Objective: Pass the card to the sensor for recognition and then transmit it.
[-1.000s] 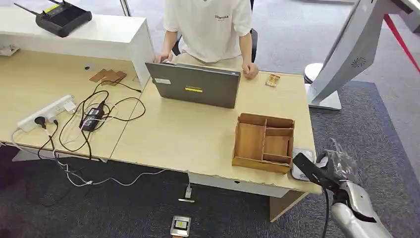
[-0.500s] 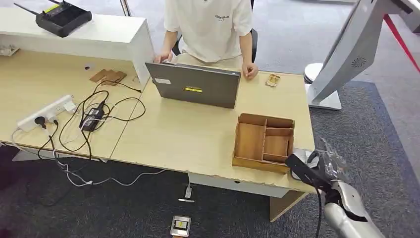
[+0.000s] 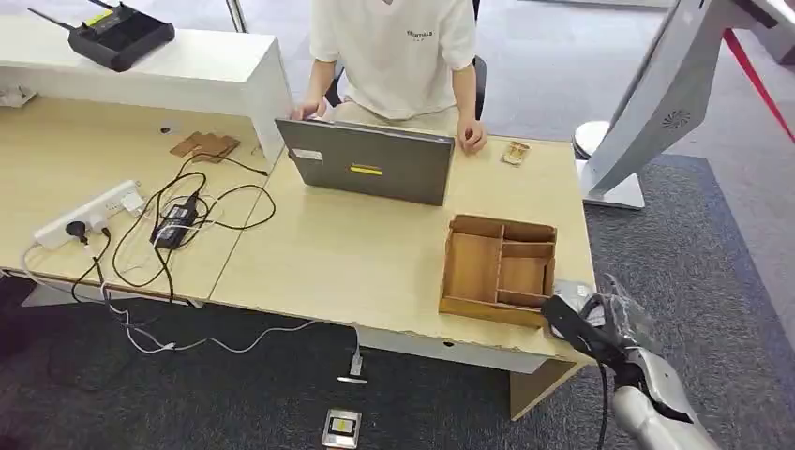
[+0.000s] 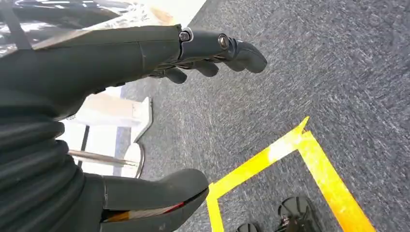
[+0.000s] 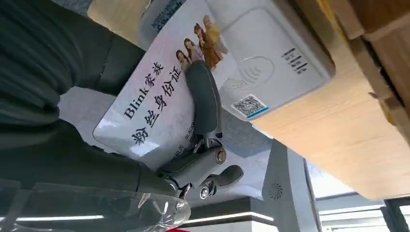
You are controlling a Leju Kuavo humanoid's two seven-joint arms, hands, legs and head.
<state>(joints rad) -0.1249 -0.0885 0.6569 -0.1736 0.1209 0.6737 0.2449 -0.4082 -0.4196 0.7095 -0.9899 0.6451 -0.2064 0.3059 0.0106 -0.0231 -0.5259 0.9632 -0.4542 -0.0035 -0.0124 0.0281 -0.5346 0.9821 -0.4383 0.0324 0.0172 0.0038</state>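
On the wooden counter (image 3: 375,253) the sensor (image 5: 270,58) waits at the corner. The right hand (image 3: 600,323), clamped on the card (image 5: 159,101), has moved in over it, so recognition looks imminent; the left hand (image 4: 145,53) hangs with fingers apart, holding nothing

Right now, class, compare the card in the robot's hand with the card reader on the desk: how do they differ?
The card is printed with people and large dark lettering; the reader is plain white with a wave symbol and QR sticker. The card is held in the air by the right hand, tilted; the reader lies flat on the desk. The card partly overlaps the reader. Both are pale with rounded corners.
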